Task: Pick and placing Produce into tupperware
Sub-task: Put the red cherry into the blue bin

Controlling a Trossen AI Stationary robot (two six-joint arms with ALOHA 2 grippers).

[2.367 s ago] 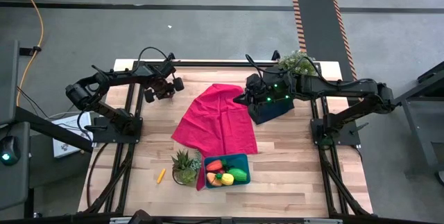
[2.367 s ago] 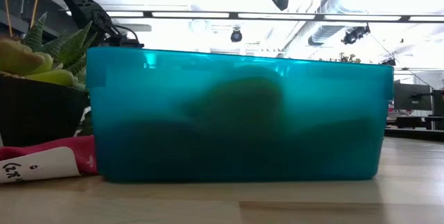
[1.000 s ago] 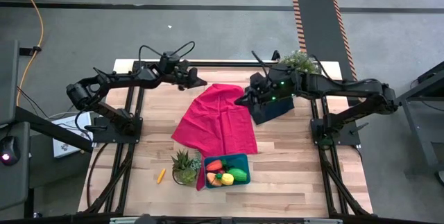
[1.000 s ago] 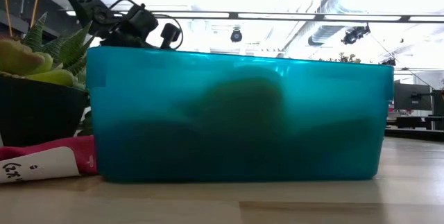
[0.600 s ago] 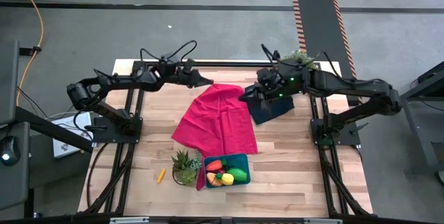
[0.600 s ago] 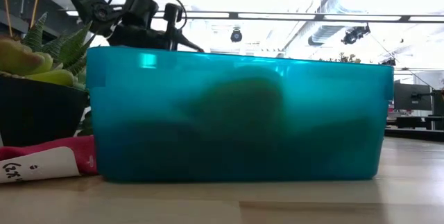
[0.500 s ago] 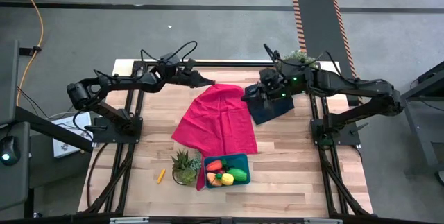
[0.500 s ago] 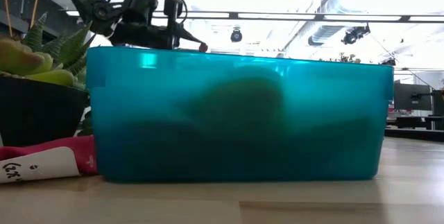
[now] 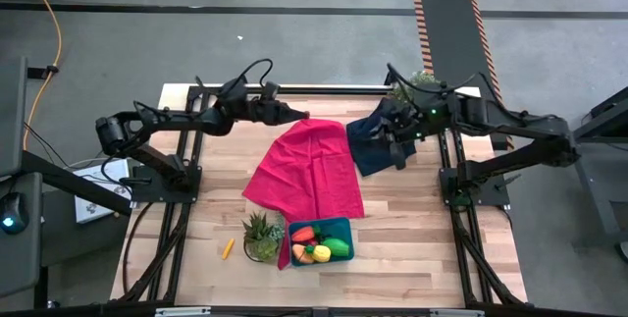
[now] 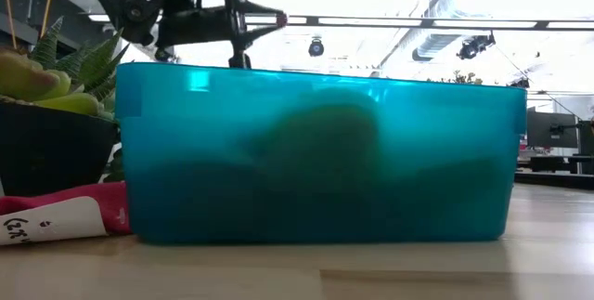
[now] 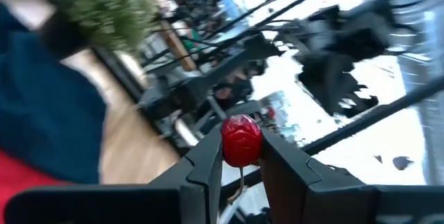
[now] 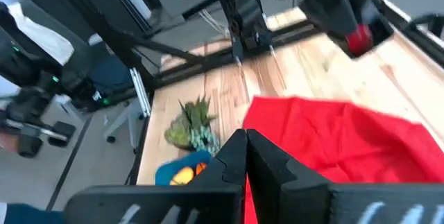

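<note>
Wooden table (image 9: pixel 412 229): red cloth (image 9: pixel 306 170) (crumpled) beside tupperware (image 9: pixel 322 241)

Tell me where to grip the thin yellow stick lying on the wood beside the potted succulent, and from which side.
Grip the yellow stick at its middle, from straight above, fingers closing across its narrow width. It lies flat on the bare table, clear of the succulent, so both long sides look free. The left gripper is on that side but holds a small red piece.

Even overhead light falls on the surface (image 9: pixel 412 248), shadows soft. Ceiling strip lights (image 10: pixel 390 21) glare white in the low view. Both wrist views are smeared by motion blur.
</note>
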